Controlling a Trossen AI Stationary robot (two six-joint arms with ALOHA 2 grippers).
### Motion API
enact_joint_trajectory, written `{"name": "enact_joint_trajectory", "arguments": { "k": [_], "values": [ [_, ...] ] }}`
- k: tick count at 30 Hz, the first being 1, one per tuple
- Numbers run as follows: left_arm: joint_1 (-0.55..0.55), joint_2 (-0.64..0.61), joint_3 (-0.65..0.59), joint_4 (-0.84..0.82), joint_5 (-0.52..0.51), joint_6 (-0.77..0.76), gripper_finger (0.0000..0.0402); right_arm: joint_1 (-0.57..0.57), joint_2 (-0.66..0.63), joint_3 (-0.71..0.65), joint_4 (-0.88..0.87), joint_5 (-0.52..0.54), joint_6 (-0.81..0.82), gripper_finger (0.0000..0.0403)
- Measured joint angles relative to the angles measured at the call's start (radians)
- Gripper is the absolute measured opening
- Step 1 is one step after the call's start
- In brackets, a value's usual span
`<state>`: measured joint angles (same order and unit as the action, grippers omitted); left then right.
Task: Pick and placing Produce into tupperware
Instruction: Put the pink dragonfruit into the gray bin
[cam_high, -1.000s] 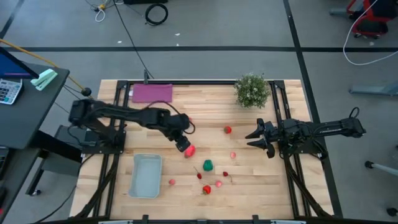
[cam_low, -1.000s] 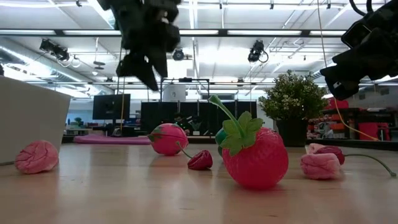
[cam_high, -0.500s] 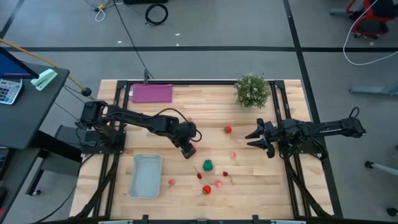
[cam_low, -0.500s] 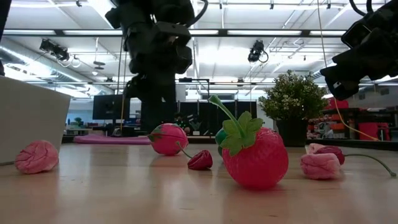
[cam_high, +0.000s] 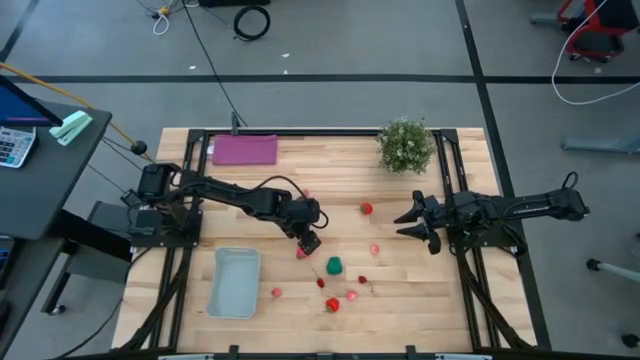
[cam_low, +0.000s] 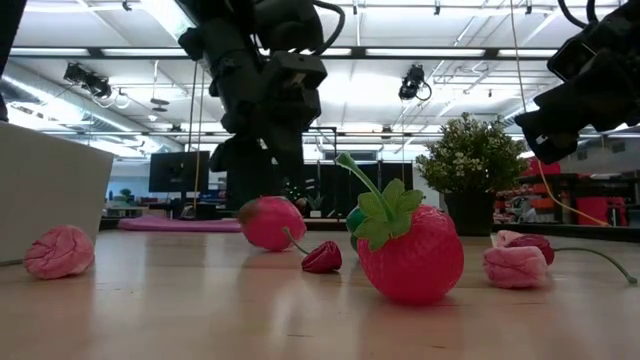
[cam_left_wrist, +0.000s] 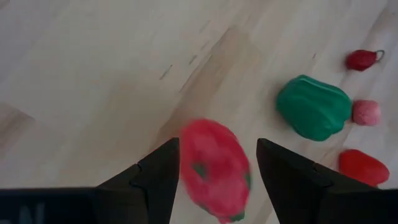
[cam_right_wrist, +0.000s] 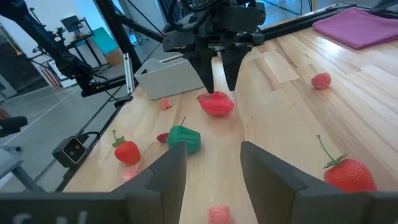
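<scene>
1. Two grippers in view. My left gripper (cam_high: 308, 240) hangs just over a red toy fruit (cam_left_wrist: 214, 169) near the middle of the table (cam_high: 450, 310); fingers apart, the fruit lying on the wood between them, not clamped as far as I can see.
2. My right gripper (cam_high: 412, 222) waits above the table's right side, fingers apart, nothing between them.
3. Hidden or unclear: from above, my left gripper covers most of that fruit; only a red sliver shows. From table height, a big strawberry (cam_low: 408, 250) blocks the green toy behind it.
4. Container (cam_high: 233, 282) sits empty near the front left; the low camera cuts it off at the picture's side.
5. Remaining produce lies right of the container: green vegetable (cam_high: 334, 265), strawberry and small pink pieces near the front edge, one red piece (cam_high: 367, 208) farther back.
6. Open wood lies between the container and the fruit. Purple sheet (cam_high: 244, 149) and potted plant (cam_high: 405, 146) stand along the far edge, well apart.
</scene>
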<state>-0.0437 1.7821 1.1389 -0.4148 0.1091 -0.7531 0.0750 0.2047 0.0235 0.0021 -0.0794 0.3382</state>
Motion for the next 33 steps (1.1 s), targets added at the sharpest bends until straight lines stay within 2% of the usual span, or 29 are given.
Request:
{"name": "enact_joint_trajectory", "arguments": {
  "k": [5, 19, 33],
  "values": [
    [-0.007, 0.0, 0.0, -0.004, -0.003, -0.054, 0.0222, 0.0, 0.002, 0.0, 0.0, 0.0, 0.0, 0.016],
    [-0.113, 0.0, 0.0, -0.024, -0.005, -0.231, 0.0222, 0.0, 0.003, 0.0, -0.001, 0.0, 0.0, 0.016],
    [-0.146, -0.001, 0.0, -0.055, -0.108, -0.194, 0.022, 0.0, 0.003, 0.0, -0.002, 0.0, 0.0, 0.016]
  ]
}}
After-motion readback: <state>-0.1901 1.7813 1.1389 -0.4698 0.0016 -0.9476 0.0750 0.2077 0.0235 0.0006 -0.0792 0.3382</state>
